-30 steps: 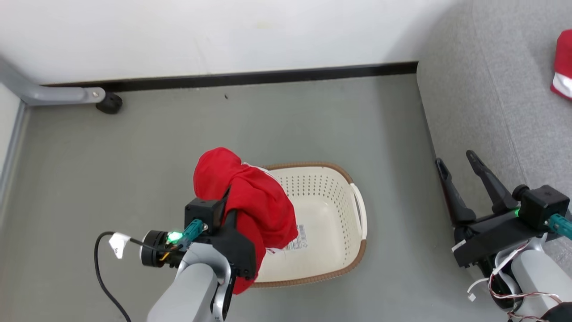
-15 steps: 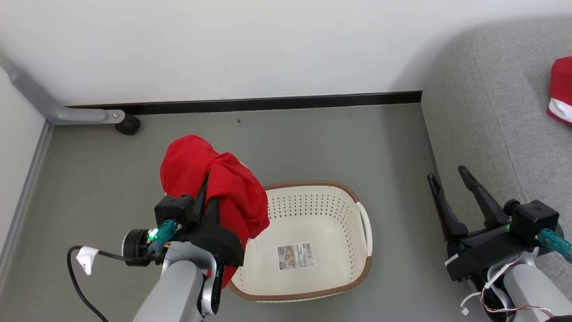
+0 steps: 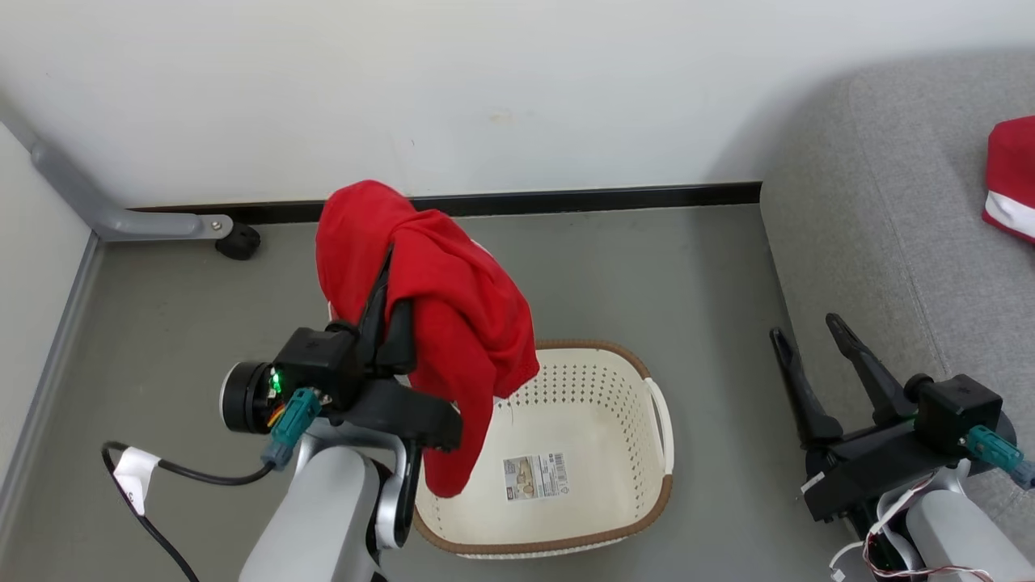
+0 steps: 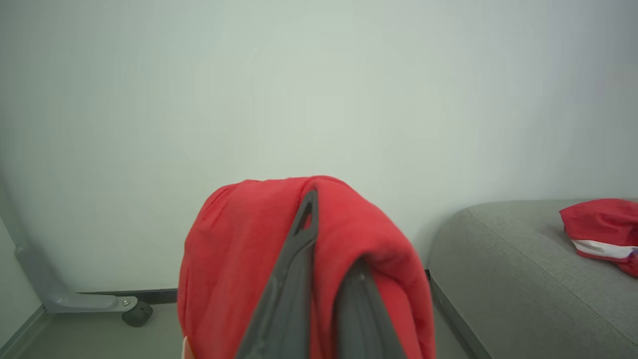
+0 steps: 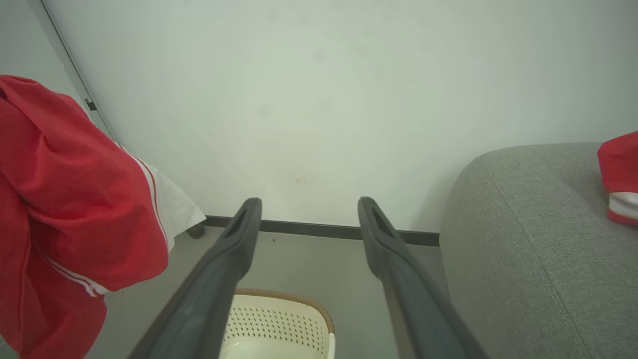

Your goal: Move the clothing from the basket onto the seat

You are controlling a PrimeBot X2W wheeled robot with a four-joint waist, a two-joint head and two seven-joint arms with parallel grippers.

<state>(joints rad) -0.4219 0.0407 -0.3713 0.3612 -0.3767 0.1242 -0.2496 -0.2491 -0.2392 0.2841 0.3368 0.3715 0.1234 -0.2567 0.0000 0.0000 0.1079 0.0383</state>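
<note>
The left gripper (image 3: pixel 390 295) has raised the red garment (image 3: pixel 457 323) clear above the basket (image 3: pixel 643 513), its fingers pinching the cloth. The right gripper (image 3: pixel 804 327) is spread and empty. Mid-carry; next, it likely hands the garment to the right gripper.

White wall (image 3: pixel 517 81), black skirting (image 3: pixel 606 196), grey floor (image 3: pixel 647 267), grey bar (image 3: pixel 121 220), black caster (image 3: pixel 238 242).
</note>
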